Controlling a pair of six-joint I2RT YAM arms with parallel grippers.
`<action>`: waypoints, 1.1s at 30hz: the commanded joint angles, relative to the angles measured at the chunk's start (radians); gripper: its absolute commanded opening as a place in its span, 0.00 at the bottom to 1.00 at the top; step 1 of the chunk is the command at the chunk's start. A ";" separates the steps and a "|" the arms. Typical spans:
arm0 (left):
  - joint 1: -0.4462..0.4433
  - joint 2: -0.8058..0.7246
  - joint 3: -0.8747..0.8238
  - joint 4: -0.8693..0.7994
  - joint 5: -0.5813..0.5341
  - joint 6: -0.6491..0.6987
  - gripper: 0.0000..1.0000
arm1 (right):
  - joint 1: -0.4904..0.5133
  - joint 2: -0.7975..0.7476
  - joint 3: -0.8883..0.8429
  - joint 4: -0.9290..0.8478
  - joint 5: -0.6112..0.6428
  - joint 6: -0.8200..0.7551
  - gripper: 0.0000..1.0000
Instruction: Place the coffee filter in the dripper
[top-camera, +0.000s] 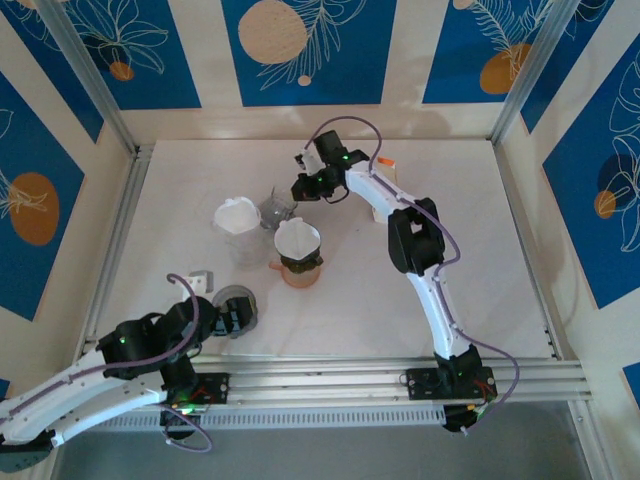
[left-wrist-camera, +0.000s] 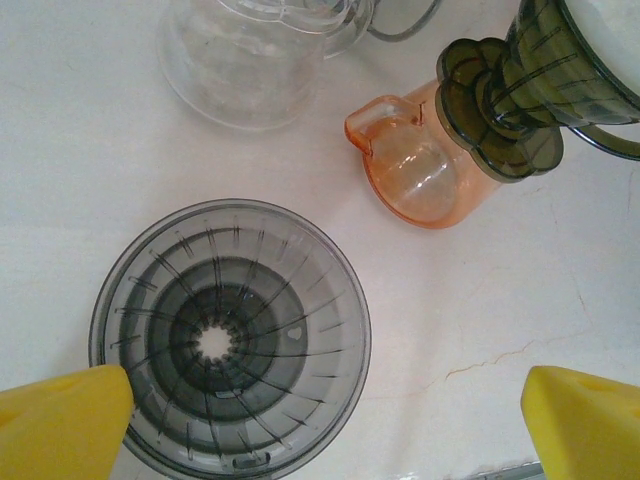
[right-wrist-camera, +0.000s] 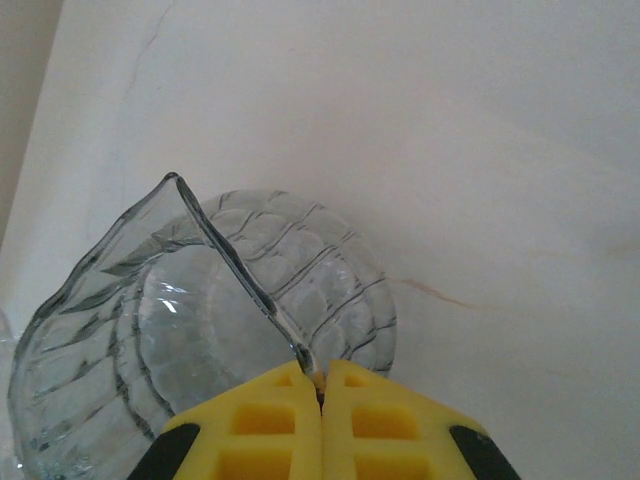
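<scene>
A white coffee filter (top-camera: 237, 215) sits on top of a clear glass carafe (left-wrist-camera: 240, 60). A second white filter (top-camera: 297, 238) sits in a dark olive dripper (left-wrist-camera: 510, 90) on an orange carafe (left-wrist-camera: 425, 180). A grey dripper (left-wrist-camera: 230, 335) stands empty on the table at the near left. My left gripper (left-wrist-camera: 325, 425) hovers open over it, one finger above its rim. At the back, my right gripper (right-wrist-camera: 321, 385) is shut on the rim of a clear ribbed jug (right-wrist-camera: 200, 330), which tilts beside the filter on the carafe (top-camera: 277, 208).
The white table (top-camera: 480, 250) is bounded by metal rails and patterned blue walls. A small grey block (top-camera: 203, 278) lies near the left arm. An orange-and-white object (top-camera: 385, 165) sits behind the right arm at the back.
</scene>
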 joint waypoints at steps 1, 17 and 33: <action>0.008 -0.022 -0.007 -0.029 -0.015 -0.017 1.00 | -0.033 -0.100 -0.057 0.050 0.075 0.055 0.00; 0.008 -0.052 -0.011 -0.026 -0.016 -0.015 1.00 | -0.113 -0.492 -0.548 0.113 0.354 0.138 0.00; 0.009 -0.098 -0.025 -0.006 0.001 0.013 1.00 | -0.007 -1.024 -1.104 0.040 0.555 0.229 0.00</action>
